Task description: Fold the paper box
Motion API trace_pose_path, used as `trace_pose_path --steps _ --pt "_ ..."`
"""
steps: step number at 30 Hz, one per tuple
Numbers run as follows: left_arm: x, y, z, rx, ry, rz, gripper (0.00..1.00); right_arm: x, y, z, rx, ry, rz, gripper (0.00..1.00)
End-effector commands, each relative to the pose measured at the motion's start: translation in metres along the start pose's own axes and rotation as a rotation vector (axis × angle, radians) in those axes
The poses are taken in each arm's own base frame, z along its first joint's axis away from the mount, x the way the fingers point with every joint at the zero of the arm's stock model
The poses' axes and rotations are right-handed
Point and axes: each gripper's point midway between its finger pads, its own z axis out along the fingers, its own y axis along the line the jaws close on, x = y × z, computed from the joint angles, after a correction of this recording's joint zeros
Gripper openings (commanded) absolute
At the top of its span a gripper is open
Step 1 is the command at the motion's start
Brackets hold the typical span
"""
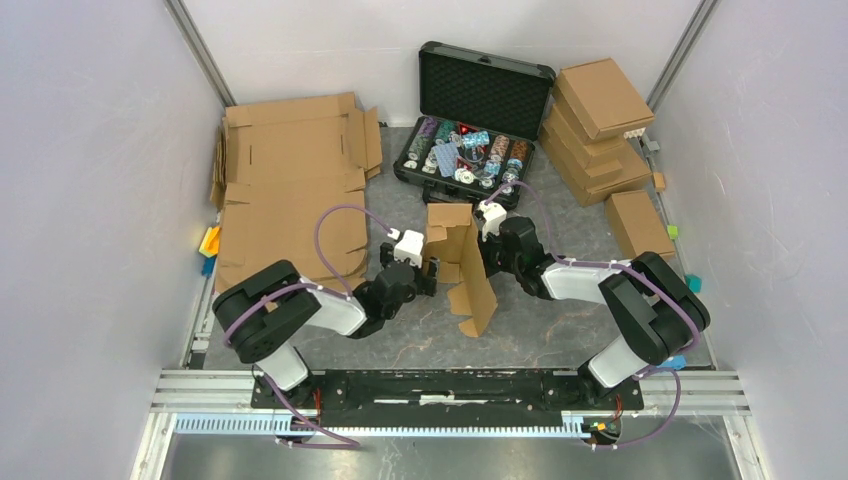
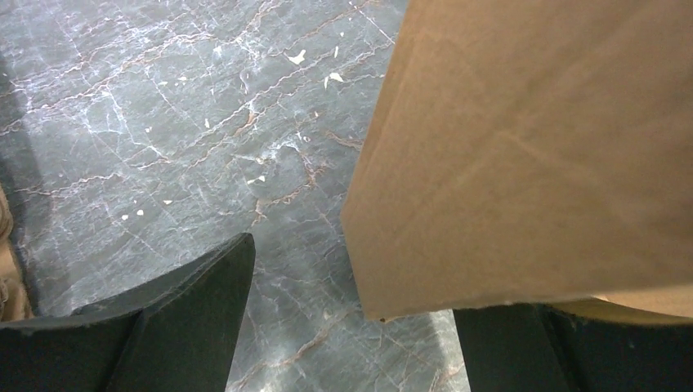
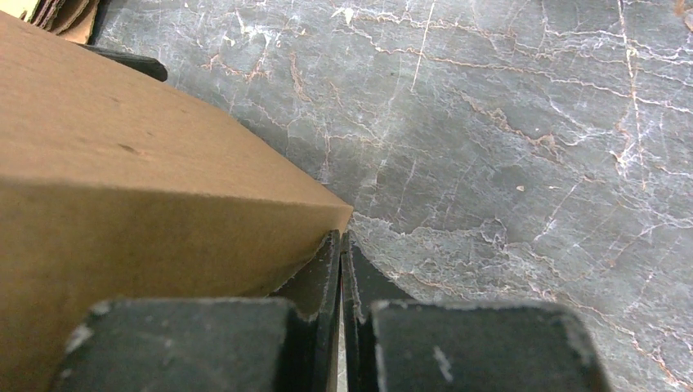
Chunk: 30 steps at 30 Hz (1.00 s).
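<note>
Grey marbled tabletop (image 1: 540,335) carrying cardboard and one open case.
An open black hard case (image 1: 475,120) sits at the far middle. Large flat brown cardboard sheets (image 1: 290,190) lie left of it and a stack of folded brown cardboard boxes (image 1: 595,130) is on its right. Just in front of the case, a small brown corrugated cardboard mailer box (image 1: 462,265) stands upright.
</note>
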Motion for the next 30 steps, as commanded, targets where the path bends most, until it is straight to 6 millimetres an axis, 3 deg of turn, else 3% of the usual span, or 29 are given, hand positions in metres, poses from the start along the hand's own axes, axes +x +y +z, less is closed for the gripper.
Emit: trace_pose_path --steps 1,9,12,21,30 --pt "-0.007 0.001 0.013 -0.041 -0.048 0.026 0.91 -0.026 0.010 -0.002 -0.028 -0.074 -0.032 0.03" --pt "0.046 0.022 0.008 -0.119 0.051 0.034 0.86 -0.027 0.009 -0.003 -0.022 -0.074 -0.036 0.03" --pt "0.053 0.025 0.005 -0.134 0.063 0.047 0.85 -0.027 0.009 -0.002 -0.022 -0.072 -0.035 0.03" --pt "0.023 0.009 -0.001 -0.067 0.034 0.003 0.86 -0.035 0.010 -0.003 -0.019 -0.086 -0.036 0.03" --pt "-0.004 -0.006 -0.020 0.027 0.009 -0.093 0.92 -0.037 0.011 -0.003 -0.022 -0.089 -0.033 0.04"
